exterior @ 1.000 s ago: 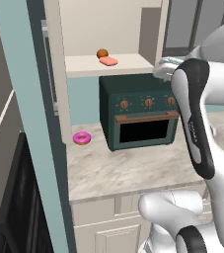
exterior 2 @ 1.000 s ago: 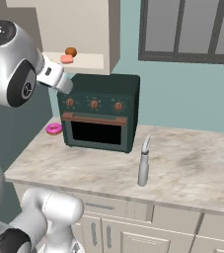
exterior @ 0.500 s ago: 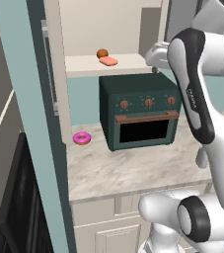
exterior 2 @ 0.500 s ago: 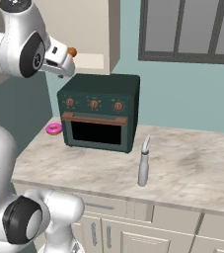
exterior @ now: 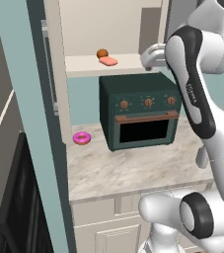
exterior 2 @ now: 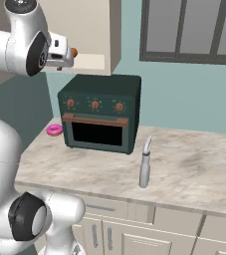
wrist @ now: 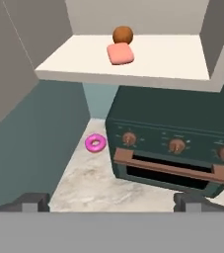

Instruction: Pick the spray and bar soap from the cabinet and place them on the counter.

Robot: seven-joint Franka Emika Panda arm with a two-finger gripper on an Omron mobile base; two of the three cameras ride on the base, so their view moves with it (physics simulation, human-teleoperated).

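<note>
The bar soap (wrist: 120, 53) lies flat on the cream shelf of the open cabinet (wrist: 79, 62), just in front of a small orange-brown ball (wrist: 123, 34). From the left base view the bar soap (exterior: 108, 61) sits mid-shelf, and my gripper (exterior: 151, 55) hovers at shelf height to its right, apart from it. My gripper (wrist: 111, 201) is open, its tips spread wide with nothing between them. The spray (exterior 2: 145, 163) stands upright on the counter (exterior 2: 194, 164), to the right of the oven.
A dark-green oven (exterior: 140, 116) stands on the counter under the shelf. A pink ring donut (exterior: 82, 138) lies left of it. The open cabinet door (exterior: 56, 74) with its silver handle hangs at the left. A window (exterior 2: 194, 30) is on the back wall.
The arm has lifted the hand from just above the oven top up to the level of the cabinet shelf and slightly toward it. The soap, ball and spray have stayed put.
</note>
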